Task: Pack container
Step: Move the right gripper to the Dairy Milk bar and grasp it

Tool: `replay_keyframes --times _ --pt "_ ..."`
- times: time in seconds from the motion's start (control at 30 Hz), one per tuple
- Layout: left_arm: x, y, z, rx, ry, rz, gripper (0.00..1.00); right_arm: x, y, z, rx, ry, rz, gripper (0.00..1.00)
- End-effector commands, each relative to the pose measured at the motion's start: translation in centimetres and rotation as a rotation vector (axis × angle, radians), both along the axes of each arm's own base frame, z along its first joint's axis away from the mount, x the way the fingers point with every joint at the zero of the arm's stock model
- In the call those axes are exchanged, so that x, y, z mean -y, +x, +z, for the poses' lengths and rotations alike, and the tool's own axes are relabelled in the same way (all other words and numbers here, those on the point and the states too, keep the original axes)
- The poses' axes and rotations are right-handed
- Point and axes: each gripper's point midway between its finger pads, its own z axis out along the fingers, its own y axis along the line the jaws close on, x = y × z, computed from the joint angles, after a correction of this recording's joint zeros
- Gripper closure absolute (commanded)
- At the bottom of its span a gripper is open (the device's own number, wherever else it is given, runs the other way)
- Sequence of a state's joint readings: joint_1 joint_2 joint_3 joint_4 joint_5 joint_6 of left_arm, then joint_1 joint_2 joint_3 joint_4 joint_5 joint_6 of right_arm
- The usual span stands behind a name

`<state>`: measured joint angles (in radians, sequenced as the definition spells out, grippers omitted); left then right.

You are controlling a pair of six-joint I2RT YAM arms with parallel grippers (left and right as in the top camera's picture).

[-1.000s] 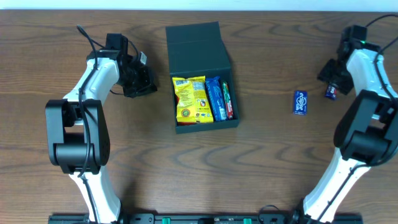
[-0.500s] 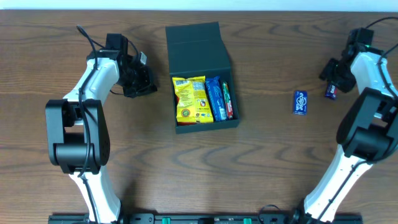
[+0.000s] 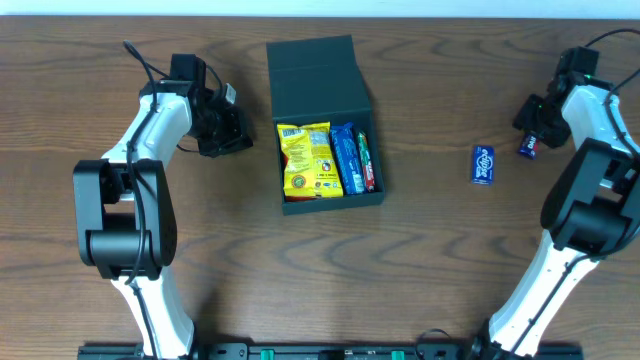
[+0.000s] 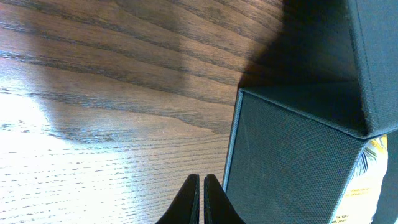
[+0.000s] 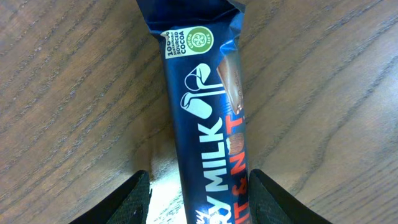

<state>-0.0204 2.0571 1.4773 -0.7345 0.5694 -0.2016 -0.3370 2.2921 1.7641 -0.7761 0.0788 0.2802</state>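
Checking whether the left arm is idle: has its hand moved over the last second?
No. The left hand sits shut at the same spot, just left of the box, in every overhead picture.

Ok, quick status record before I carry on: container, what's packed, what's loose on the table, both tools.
container: open, lid flap folded back toward the far edge
packed: yellow packet, blue packet, red-and-green bar, side by side
loose on table: small blue candy right of the container; chocolate bar further right
left tool: shut, empty, near the container's left side, not touching
right tool: open, astride the chocolate bar, gap on one side only
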Motion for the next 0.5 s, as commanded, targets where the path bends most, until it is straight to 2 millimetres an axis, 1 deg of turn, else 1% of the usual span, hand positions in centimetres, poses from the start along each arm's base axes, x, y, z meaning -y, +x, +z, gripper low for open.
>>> replay_keyframes --times 0.0,0.17,0.23,0.33,0.47 --pt "-0.05 0.09 -0.34 -0.003 0.005 -0.011 0.94 0.30 -0.54 -1.49 -0.030 0.009 -0.001 0.50" --pt "-0.05 0.10 -0.34 -0.003 0.005 -0.011 0.94 0.45 -0.40 -1.53 -0.023 0.007 -0.003 0.52" --pt "-0.05 0.10 -0.34 -0.003 0.005 -0.011 0.94 0.56 -0.37 -1.53 -0.020 0.007 -0.005 0.55" --pt "-0.06 0.11 -0.34 -0.002 0.005 -0.011 0.94 0.67 -0.45 -1.70 -0.021 0.015 -0.008 0.57" --pt "-0.05 0.11 -0.33 -0.002 0.005 -0.011 0.94 0.33 -0.48 -2.26 -0.022 0.046 -0.006 0.66"
